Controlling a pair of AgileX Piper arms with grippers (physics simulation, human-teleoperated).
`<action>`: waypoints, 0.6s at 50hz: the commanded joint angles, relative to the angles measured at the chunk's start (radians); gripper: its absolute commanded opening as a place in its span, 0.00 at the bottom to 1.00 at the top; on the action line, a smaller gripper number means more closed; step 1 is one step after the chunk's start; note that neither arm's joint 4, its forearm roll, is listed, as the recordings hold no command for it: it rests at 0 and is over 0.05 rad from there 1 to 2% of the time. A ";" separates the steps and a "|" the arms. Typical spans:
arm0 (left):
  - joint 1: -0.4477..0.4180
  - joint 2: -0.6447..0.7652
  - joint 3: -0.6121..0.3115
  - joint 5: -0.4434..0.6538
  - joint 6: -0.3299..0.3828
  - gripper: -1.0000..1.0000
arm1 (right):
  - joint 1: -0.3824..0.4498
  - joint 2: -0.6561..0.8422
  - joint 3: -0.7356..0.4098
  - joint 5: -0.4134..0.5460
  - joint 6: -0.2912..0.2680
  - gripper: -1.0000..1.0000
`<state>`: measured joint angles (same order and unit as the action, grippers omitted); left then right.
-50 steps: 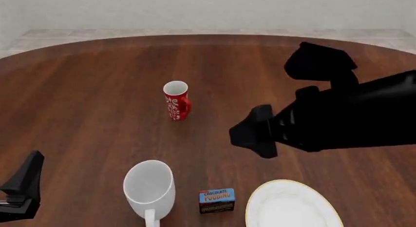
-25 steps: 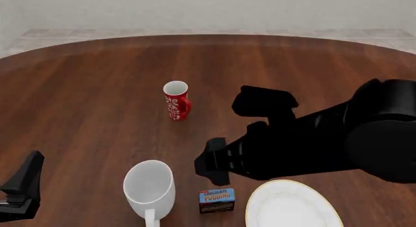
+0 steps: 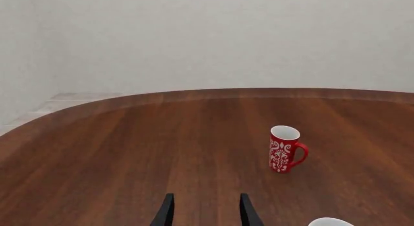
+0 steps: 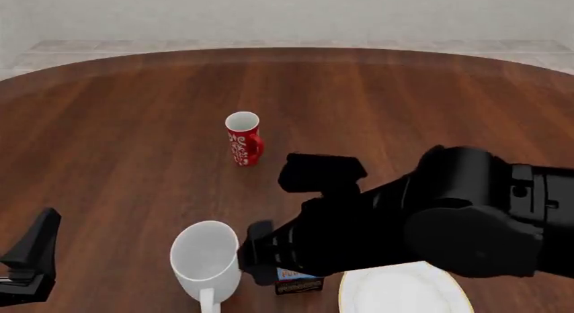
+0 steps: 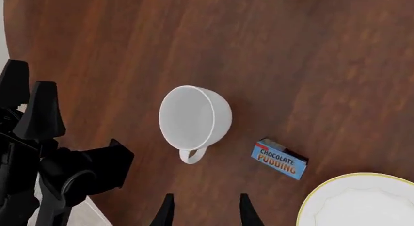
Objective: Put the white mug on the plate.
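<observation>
A round dark wooden desk (image 4: 134, 125) is seen from above. The white mug (image 4: 207, 259) stands upright near the front edge, its handle turned toward the camera. Just to its right a small pudding box (image 4: 297, 283) is partly covered by the right arm. Right of the box, the plate (image 4: 404, 293) lies at the front edge, apart from the mug. A red mug (image 4: 242, 138) stands farther back, near the middle.

The right pincer (image 4: 255, 252) is held above the desk just beside the white mug, its fingers (image 5: 246, 211) spread and nothing between them. The left pincer (image 4: 31, 259) is seen at the front left corner, well apart from everything, its fingers (image 3: 165, 211) also spread and empty.
</observation>
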<state>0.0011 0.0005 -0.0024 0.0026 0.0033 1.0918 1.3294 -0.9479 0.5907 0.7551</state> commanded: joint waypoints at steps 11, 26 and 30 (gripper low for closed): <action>-0.001 0.002 0.001 -0.003 -0.001 1.00 | 0.021 0.068 -0.014 -0.036 0.000 1.00; -0.001 0.002 0.000 -0.002 -0.001 1.00 | 0.049 0.127 -0.035 -0.062 0.012 1.00; -0.001 0.002 0.000 -0.002 0.000 1.00 | 0.052 0.135 -0.041 -0.063 0.010 1.00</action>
<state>0.0010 0.0009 -0.0028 0.0027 0.0029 1.1321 1.4348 -0.9765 0.5401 0.7637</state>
